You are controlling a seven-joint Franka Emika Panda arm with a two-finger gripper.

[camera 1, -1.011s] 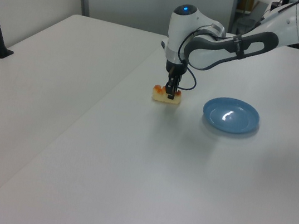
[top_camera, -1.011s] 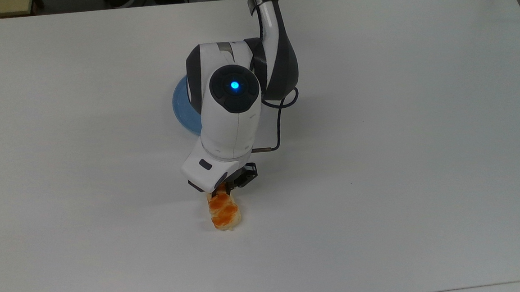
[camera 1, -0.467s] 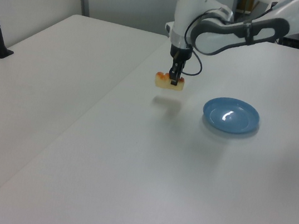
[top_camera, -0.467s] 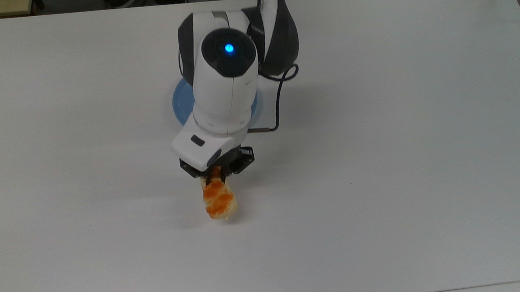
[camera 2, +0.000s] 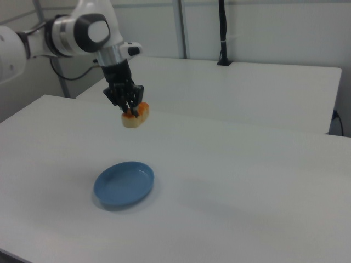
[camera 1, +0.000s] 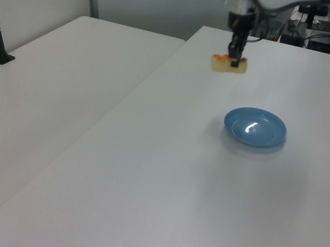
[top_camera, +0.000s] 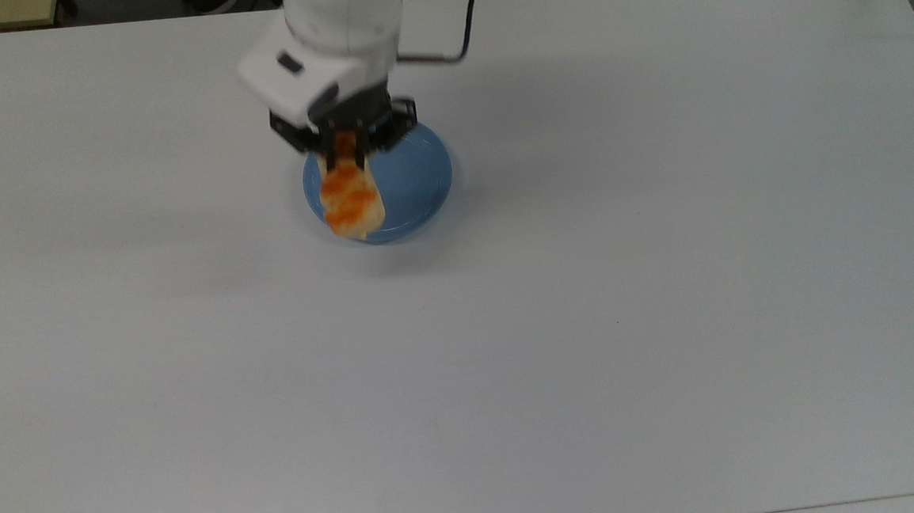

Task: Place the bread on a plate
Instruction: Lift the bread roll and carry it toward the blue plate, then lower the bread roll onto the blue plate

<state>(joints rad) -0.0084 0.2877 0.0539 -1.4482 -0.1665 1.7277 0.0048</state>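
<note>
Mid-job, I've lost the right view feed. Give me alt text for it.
The gripper holds the bread in the air, well above the blue plate, which lies empty on the white table. The arm reaches in from the right view's upper left, and a second white table stands behind.

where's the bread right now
The bread hangs in the air, clamped in the gripper, well above the blue plate. In the top view it overlaps the plate's left half.
</note>
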